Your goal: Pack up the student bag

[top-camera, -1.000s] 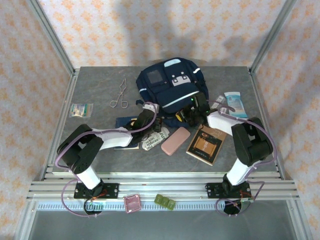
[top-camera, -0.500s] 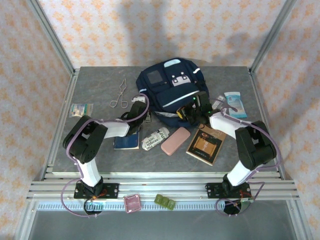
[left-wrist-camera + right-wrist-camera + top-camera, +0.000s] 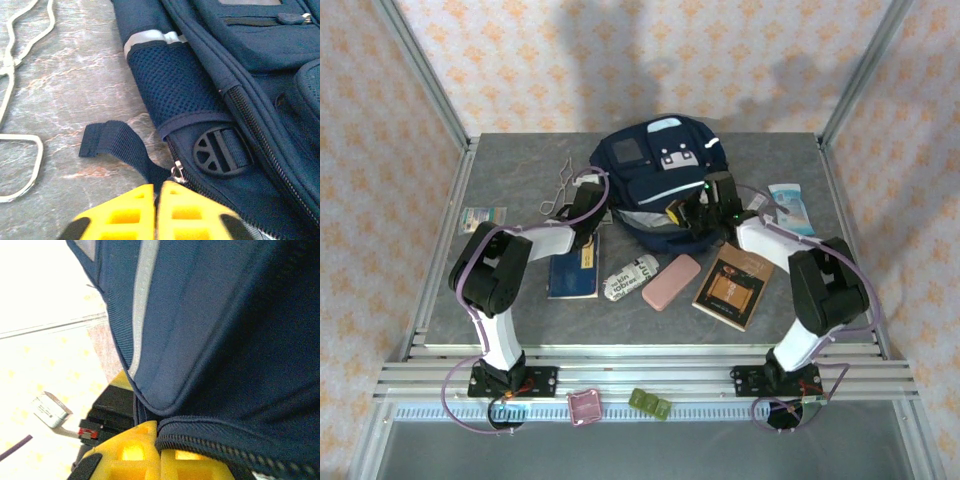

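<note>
The student bag (image 3: pixel 658 175), navy with grey stripes, lies at the back middle of the table. My left gripper (image 3: pixel 586 203) is at the bag's left side. In the left wrist view its yellow fingers (image 3: pixel 131 207) press almost together on the dark webbing pull tab (image 3: pixel 117 146) just behind the metal zip slider (image 3: pixel 176 172). My right gripper (image 3: pixel 692 212) is at the bag's front edge. In the right wrist view it (image 3: pixel 160 450) is shut on the bag's zip-lined rim (image 3: pixel 215 442), with the navy flap (image 3: pixel 200 335) hanging over it.
Metal forceps (image 3: pixel 558 188) lie left of the bag, close to my left arm. In front of the bag are a blue notebook (image 3: pixel 574 272), a printed roll (image 3: pixel 628 277), a pink case (image 3: pixel 671 281) and a brown book (image 3: pixel 732 287). A tissue pack (image 3: pixel 788 208) lies at the right.
My left gripper has travelled from the bag's front left corner back along its left side with the zip pull. The blue notebook is now uncovered. The right gripper has shifted slightly away.
</note>
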